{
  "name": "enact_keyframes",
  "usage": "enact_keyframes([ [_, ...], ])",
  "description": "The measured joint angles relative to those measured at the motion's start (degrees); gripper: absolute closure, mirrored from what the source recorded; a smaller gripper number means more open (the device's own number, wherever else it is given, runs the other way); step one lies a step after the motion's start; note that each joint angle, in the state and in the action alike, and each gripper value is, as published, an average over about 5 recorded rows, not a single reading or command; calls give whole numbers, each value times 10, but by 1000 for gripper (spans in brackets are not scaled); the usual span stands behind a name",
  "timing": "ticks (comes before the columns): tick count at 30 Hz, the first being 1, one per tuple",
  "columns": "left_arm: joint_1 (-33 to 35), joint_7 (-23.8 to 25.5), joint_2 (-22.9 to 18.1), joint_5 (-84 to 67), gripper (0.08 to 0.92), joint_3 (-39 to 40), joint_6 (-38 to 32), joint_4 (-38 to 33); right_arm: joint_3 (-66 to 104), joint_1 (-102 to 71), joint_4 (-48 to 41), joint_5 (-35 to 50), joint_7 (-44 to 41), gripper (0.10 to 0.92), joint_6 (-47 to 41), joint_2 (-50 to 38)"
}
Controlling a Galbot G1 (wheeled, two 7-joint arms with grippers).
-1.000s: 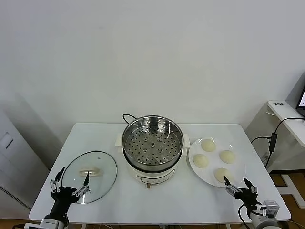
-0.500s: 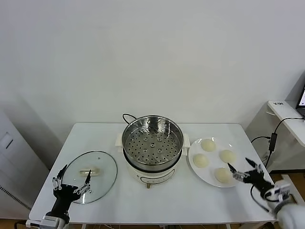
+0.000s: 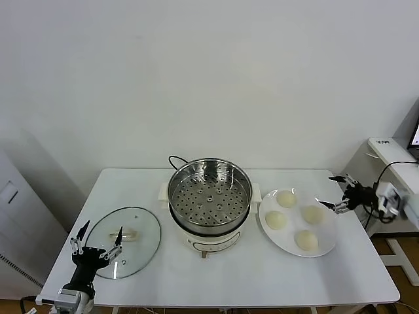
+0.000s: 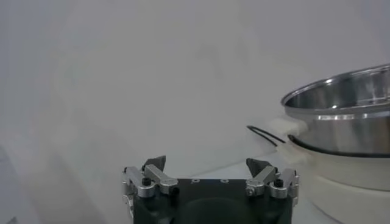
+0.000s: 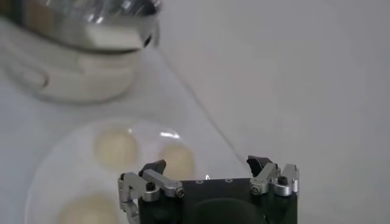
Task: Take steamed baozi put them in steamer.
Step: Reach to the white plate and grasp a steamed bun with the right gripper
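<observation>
Fingers spread, right gripper point(image 3: 340, 193) hovers beside upright, dome-up steamed baozi point(image 3: 292, 218).

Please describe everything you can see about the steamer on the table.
The steamer is a round, shiny steel basket with a perforated bottom and nothing inside. It sits upright on a white electric pot base in the middle of the table. A black cord runs from behind it. It has no cover. No gripper touches it.

Four cream baozi point(image 3: 286, 198) right of the shiny, empty steamer point(image 3: 209, 195)
</observation>
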Motion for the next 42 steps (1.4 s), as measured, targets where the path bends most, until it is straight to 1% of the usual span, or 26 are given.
enact_keyframes([
  [5, 0, -1, -1, 2, 177, -2, 0, 0, -106, 130, -77, -62, -47, 203, 20, 40],
  [9, -3, -4, -4, 4, 177, -2, 0, 0, -158, 198, -145, -106, -72, 203, 38, 86],
  [15, -6, -8, -6, 7, 177, -4, 3, -4, -202, 248, -242, -166, -85, 203, 64, 157],
  [23, -6, -12, 1, 7, 177, -7, 8, -6, -211, 273, -353, -242, -88, 203, 97, 238],
  [29, -9, -15, 8, 7, 177, -4, 13, -6, -205, 287, -414, -286, -80, 203, 115, 282],
  [35, -9, -16, 9, 9, 177, -2, 14, -6, -200, 290, -453, -319, -72, 210, 123, 310],
  [40, -7, -17, 9, 10, 177, -2, 14, -6, -197, 291, -473, -341, -64, 232, 129, 321],
  [42, -7, -17, 9, 10, 177, -3, 14, -6, -196, 292, -478, -348, -60, 258, 131, 324],
])
